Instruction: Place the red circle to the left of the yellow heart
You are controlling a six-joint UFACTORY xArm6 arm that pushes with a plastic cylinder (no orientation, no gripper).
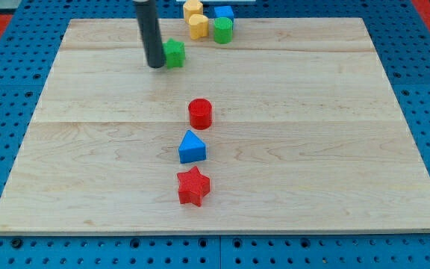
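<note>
Wooden board, upright rod, my tip touching green block

Pale wooden board: smooth, matt, faint grain, visible plank seams. Red plastic circle block, blue plastic triangle block, red plastic star block: smooth with a soft sheen. My dark rod, tip: matt black. Blue perforated base: slightly glossy.
</note>
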